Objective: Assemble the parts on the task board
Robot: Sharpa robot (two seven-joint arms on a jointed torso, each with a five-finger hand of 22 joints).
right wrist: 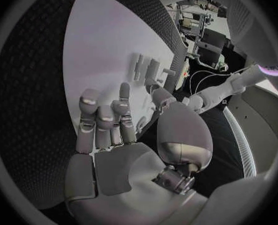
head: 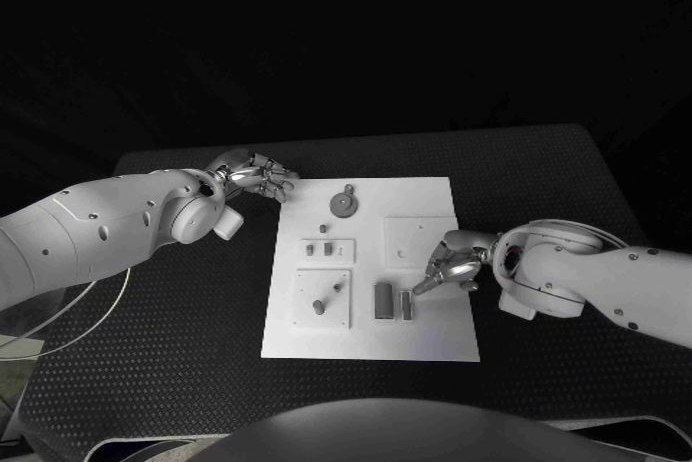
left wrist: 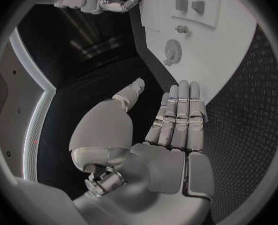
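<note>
The right hand (head: 450, 265) hovers over the task board (head: 433, 197) with fingers apart and nothing held; two grey parts (head: 392, 301) lie flat just beside its fingertips, toward the robot. The left hand (head: 257, 175) sits off the board's far corner, loosely spread and holding nothing, with the grey gear (head: 343, 203) near its fingers. The likely trouble: a careless reach by the right hand could knock those lying parts out of place; the left could nudge the gear off its seat, or push the unfixed-looking board askew.
</note>
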